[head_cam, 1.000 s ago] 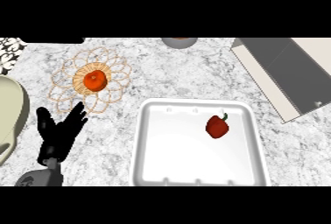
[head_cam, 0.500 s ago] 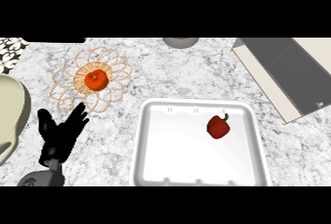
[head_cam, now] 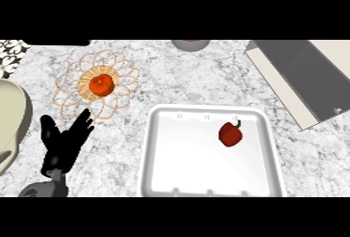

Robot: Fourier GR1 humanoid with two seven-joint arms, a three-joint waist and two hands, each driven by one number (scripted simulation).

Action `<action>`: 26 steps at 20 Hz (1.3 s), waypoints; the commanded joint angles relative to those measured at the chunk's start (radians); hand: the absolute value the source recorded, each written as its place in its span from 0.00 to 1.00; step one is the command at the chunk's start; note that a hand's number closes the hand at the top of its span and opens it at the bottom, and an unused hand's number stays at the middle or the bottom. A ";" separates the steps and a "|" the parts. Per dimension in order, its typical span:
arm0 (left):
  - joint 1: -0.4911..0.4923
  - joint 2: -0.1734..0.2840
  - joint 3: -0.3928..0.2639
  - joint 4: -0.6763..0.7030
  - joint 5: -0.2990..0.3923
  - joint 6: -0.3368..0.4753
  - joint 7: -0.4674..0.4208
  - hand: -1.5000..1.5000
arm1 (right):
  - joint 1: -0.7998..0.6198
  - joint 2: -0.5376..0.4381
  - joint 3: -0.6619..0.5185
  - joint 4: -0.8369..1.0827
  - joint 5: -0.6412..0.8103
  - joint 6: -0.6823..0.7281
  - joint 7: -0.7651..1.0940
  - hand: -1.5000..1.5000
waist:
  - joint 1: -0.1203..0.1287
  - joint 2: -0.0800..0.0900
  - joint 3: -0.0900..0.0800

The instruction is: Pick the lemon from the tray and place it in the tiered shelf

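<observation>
The left hand rests open at the lower left, fingers up, holding nothing. To its right the tray holds a red pepper, no lemon. Beyond its fingertips, a wire basket cradles an orange fruit.

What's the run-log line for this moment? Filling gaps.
left hand: open, resting | right hand: not in view | red pepper: in tray

Kitchen, marble counter (speckled grey), white tray
</observation>
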 commanded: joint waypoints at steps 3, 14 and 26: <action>0.004 0.010 0.020 0.032 0.015 -0.022 -0.029 0.50 | 0.015 0.014 -0.025 -0.090 -0.004 -0.176 0.088 0.00 | -0.008 -0.002 -0.001; 0.009 0.004 0.015 -0.001 0.012 -0.008 0.010 0.50 | 0.013 0.017 -0.128 -0.254 -0.104 -0.399 0.018 0.00 | -0.011 -0.006 0.000; 0.047 -0.005 0.031 -0.007 0.008 0.010 -0.027 0.50 | 0.157 -0.012 -0.139 -0.575 0.196 -0.406 0.251 0.00 | -0.053 -0.021 -0.002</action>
